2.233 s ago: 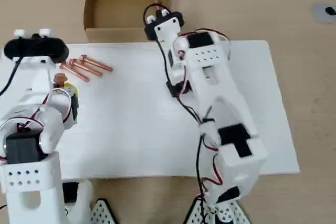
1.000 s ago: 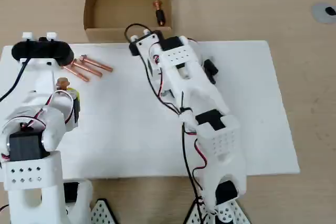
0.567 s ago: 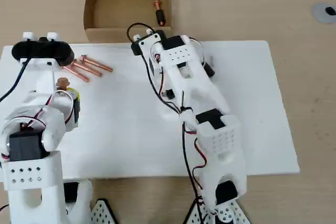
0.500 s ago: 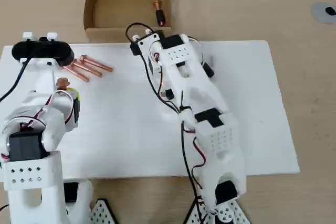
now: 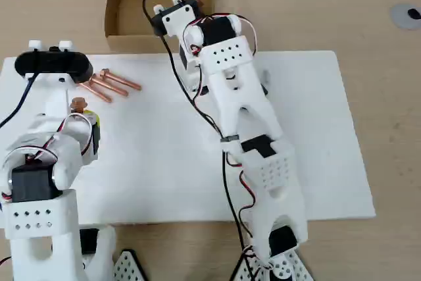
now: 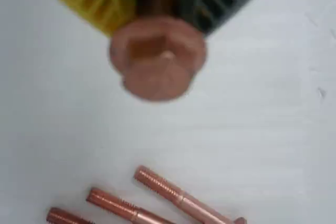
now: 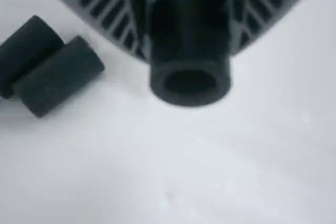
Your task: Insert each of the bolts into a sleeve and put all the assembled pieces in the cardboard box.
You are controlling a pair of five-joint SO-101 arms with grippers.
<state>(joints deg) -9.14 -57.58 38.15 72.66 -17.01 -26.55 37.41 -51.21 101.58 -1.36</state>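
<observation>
My left gripper [image 6: 157, 3] is shut on a copper bolt [image 6: 157, 59], held head-up over the white mat [image 5: 158, 162]; in the high view that bolt [image 5: 77, 104] sits at the left arm's tip. Three loose bolts [image 5: 108, 83] lie on the mat just beyond it, and they also show in the left wrist view [image 6: 178, 195]. My right gripper [image 7: 190, 40] is shut on a black sleeve [image 7: 190, 80] just above the mat. Two more black sleeves [image 7: 50, 74] lie side by side close by. The cardboard box [image 5: 113, 4] stands at the back, its right part hidden by the right arm.
The right arm [image 5: 237, 90] stretches across the mat's middle up to the box's front wall. Bare wooden table [image 5: 381, 97] lies to the right of the mat. A small grey disc [image 5: 406, 14] sits at the far right.
The right arm drew back from the box, leaving an assembled piece inside, then its wrist swung up-left toward the box's front wall, covering that piece. The left arm has moved slightly to the right.
</observation>
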